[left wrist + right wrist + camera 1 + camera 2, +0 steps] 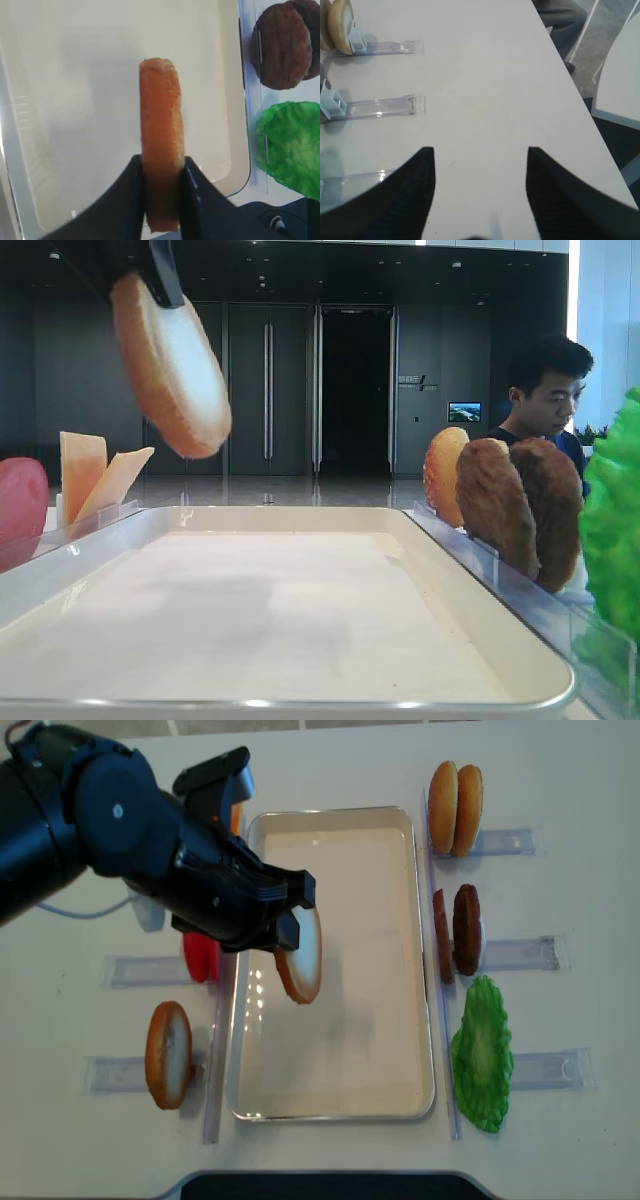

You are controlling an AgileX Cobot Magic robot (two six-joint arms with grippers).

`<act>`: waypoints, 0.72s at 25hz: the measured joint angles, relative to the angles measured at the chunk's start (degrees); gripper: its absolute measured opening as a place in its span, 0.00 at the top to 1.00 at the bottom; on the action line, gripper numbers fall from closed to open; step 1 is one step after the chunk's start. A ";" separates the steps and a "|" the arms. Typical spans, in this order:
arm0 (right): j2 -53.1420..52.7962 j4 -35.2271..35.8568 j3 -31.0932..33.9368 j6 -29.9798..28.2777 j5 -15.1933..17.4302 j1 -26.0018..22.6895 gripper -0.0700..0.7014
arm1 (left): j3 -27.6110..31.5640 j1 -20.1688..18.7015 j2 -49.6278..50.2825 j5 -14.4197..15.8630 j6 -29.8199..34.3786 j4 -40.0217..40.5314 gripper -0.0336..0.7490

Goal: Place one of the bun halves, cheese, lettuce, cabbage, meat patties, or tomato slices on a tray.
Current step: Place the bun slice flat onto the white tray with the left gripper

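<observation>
Left claw point(161, 172) pinches the round golden-brown bun half point(160, 165) on edge, in the air above your large cream-white tray point(425, 1020) | right claw point(480, 190) spread over bare counter point(485, 75) | done: bun lifted and carried over | left: lower, release; tray holds nothing yet.

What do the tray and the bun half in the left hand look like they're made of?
Tray: likely hard plastic or enamelled metal, its cream rim glossy with highlights. Bun half in the left hand: probably a rigid plastic or foam prop, as it keeps its shape where clamped.
</observation>
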 joint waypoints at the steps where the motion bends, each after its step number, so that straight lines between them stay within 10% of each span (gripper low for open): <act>1: 0.00 0.00 0.00 0.00 0.00 0.00 0.37 | 0.66 0.00 0.37 -0.53 0.68 -1.11 0.77; 18: 0.00 0.00 0.00 0.00 0.00 0.00 0.37 | 3.70 1.17 10.91 -7.21 18.79 -21.52 0.77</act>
